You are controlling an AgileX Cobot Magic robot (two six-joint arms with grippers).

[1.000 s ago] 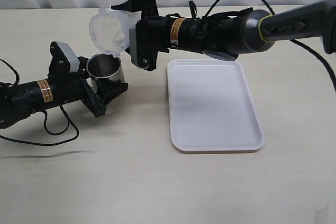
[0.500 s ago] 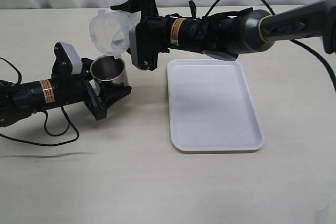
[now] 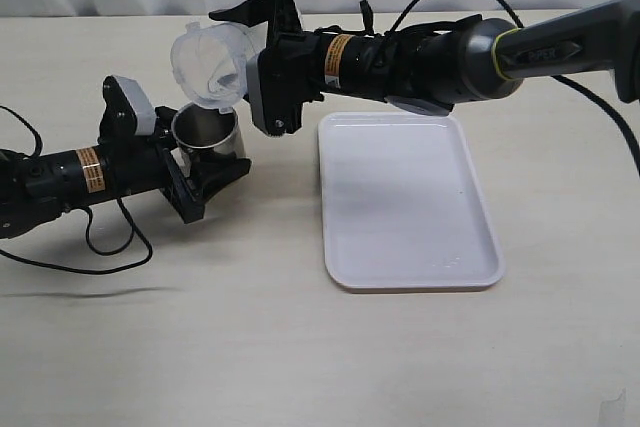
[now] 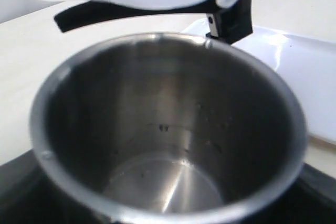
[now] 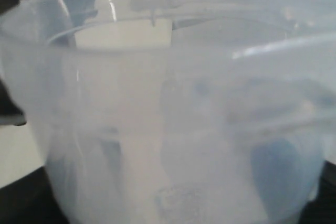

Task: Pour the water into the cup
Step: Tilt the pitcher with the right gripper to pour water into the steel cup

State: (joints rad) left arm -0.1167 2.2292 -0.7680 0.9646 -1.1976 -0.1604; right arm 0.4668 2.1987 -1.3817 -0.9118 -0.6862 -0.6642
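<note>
The left gripper [image 3: 202, 159] grasps the cup [image 3: 207, 132], its black fingers set around the steel wall. The cup stands mouth up to the left of the white tray [image 3: 410, 282], just off the tray's far left corner. The fingers hide whether its base touches the table [image 3: 300, 347]. The right gripper [image 3: 252, 65] is clenched on a translucent plastic pitcher [image 3: 205, 62] and reaches in above the tray's far edge. The pitcher is tipped well over on its side, its wide mouth facing away from the tray. Its lower lip hangs just above the cup's rim, a little farther from the tray than the tray's left edge. In the left wrist view the pitcher's rim sits close over the far side of the cup. The cup's inner wall shows a few small droplets and its bottom gleams. Whether the water lies there, or any remains in the pitcher, cannot be told; no stream shows between the two.
</note>
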